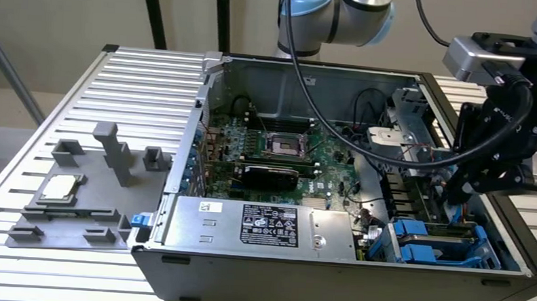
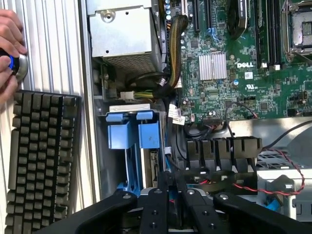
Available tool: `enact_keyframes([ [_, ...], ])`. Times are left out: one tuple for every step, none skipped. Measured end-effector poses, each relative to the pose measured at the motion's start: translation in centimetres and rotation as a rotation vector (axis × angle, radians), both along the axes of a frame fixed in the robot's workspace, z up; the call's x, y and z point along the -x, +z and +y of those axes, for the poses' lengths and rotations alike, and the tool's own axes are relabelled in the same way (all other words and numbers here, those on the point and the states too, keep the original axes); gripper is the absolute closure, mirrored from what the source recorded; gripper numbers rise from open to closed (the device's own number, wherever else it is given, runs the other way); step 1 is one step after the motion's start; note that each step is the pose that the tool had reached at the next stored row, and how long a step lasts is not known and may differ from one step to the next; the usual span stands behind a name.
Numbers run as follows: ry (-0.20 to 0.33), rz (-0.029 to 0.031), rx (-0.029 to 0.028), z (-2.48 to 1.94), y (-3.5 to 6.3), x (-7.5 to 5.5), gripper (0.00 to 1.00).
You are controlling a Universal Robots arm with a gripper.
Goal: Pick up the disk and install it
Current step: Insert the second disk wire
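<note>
Tool (image 2: 170,187) over case nr disk (image 2: 134,131); motherboard (image 2: 253,63) reads DELL.

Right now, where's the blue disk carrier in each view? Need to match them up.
Exterior view: the disk sits in the drive bay at the case's front corner, toward the exterior view's lower right, below the gripper.
Wrist view: the disk shows as two blue tabs standing in the bay, just beyond the gripper.
Shared landmark: the green motherboard, beside the bay in both.
</note>
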State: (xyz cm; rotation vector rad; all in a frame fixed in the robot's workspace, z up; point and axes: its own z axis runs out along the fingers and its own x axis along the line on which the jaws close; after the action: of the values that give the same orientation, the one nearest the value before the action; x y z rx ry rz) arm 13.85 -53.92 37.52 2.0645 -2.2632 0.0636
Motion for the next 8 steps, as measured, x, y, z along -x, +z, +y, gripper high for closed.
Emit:
enact_keyframes([
  [0.0, -0.0026, -0.0009, 0.0, 0.0, 0.3, 0.84],
  [0.0, -0.0068, -0.0014, 0.0, 0.0, 0.6, 0.84],
  [0.0, -0.0135, -0.0018, 0.0, -0.01, 0.9, 0.84],
  [0.0, -0.0219, -0.0024, -0.01, -0.08, 1.1, 0.84],
  [0.001, -0.0292, -0.0029, -0.03, -0.16, 1.3, 0.84],
  [0.001, -0.0363, -0.003, -0.05, -0.23, 1.5, 0.84],
  [0.001, -0.0428, -0.0034, -0.08, -0.32, 1.7, 0.84],
  [0.002, -0.0481, -0.0035, -0.14, -0.41, 1.9, 0.84],
])
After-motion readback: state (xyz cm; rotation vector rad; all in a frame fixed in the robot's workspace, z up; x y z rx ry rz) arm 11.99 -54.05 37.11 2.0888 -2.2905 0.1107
